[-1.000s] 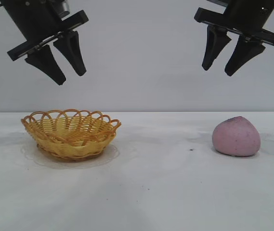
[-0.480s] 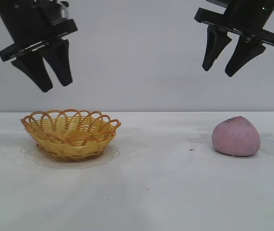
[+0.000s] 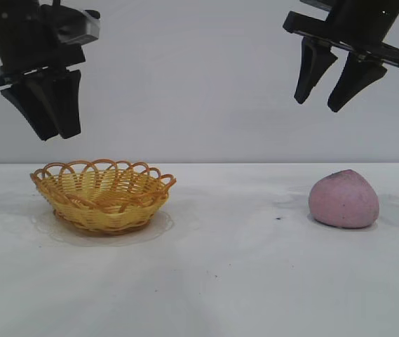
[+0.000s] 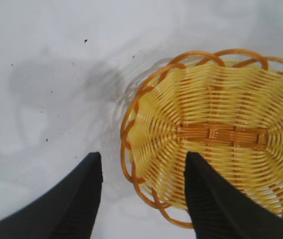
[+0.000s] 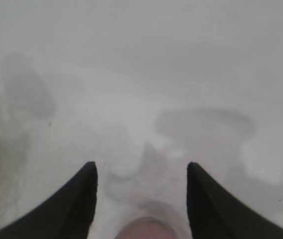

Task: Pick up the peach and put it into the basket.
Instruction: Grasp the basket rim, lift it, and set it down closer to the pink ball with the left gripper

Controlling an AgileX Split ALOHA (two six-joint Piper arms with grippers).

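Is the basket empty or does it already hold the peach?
Empty. The left wrist view shows only bare weave inside the basket, and the peach sits apart on the table, beneath the right gripper.

The left gripper [image 3: 50, 130] has sunk and shifted toward the exterior view's left edge. It has rolled, so its fingers now overlap above the basket's [image 3: 103, 196] left rim.
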